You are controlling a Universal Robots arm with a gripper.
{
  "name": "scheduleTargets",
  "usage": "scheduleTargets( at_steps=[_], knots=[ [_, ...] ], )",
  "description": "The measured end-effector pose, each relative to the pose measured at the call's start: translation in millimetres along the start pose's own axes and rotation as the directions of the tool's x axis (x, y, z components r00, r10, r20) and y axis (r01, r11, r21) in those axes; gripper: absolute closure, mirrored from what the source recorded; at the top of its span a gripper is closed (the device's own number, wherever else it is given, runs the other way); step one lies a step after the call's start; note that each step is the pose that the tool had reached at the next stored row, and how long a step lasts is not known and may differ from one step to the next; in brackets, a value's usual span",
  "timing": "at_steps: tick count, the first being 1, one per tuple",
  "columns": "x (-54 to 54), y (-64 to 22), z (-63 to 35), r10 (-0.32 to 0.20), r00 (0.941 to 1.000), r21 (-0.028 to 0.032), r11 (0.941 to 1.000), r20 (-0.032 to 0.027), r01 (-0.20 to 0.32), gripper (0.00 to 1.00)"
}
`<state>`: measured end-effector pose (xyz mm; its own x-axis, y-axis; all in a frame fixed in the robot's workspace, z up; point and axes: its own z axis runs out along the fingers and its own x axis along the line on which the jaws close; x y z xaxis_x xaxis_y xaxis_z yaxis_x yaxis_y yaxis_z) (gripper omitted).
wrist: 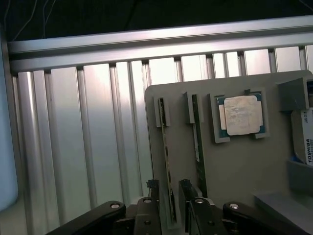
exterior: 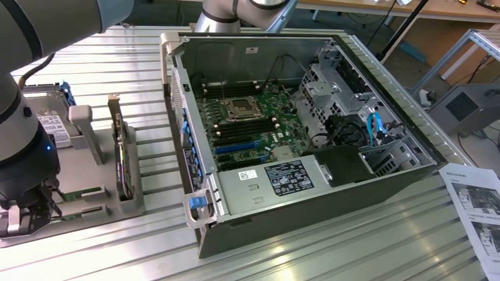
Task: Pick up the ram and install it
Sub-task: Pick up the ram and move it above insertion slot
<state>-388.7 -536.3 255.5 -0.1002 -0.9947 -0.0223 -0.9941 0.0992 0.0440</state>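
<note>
Dark fingers [wrist: 152,193] of the gripper [wrist: 168,182] sit closest to the wrist camera. They stand apart, one on each side of the ram [wrist: 166,142], with a thin gap showing on both sides, so the hand is part open and grips nothing. The ram is a narrow green stick standing on its edge in a slot of the grey tray [wrist: 234,166]. It is the outermost piece, running just inside the tray's edge that borders the bare ribbed metal table [wrist: 98,137]. Its near end lies between the fingers and its far end sits in a small grey holder close to a tray corner.

A second green stick [wrist: 197,142] stands parallel just beside it, further in from that edge and outside the fingers. Beyond that, the square silver processor [wrist: 240,115] rests in its own recess, and a hard drive [wrist: 305,139] stands upright towards the opposite edge of the tray.

From the exterior view, the arm reaches down over the tray at the exterior view's left. The open computer case [exterior: 258,55] lies on the table to the exterior view's right of the tray, its motherboard [exterior: 258,117] exposed. A printed sheet [exterior: 476,205] lies near the table's edge, past the case.
</note>
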Motion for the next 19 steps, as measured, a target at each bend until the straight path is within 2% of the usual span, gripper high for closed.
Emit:
scheduleTargets(
  at_steps=[12,19],
  knots=[
    [0.6,-0.8,16.3,0.000,1.0000,0.0000,1.0000,-0.0001,0.000,0.70],
    [0.6,-0.8,18.7,0.000,1.0000,0.0000,1.0000,-0.0001,0.000,0.70]
  ],
)
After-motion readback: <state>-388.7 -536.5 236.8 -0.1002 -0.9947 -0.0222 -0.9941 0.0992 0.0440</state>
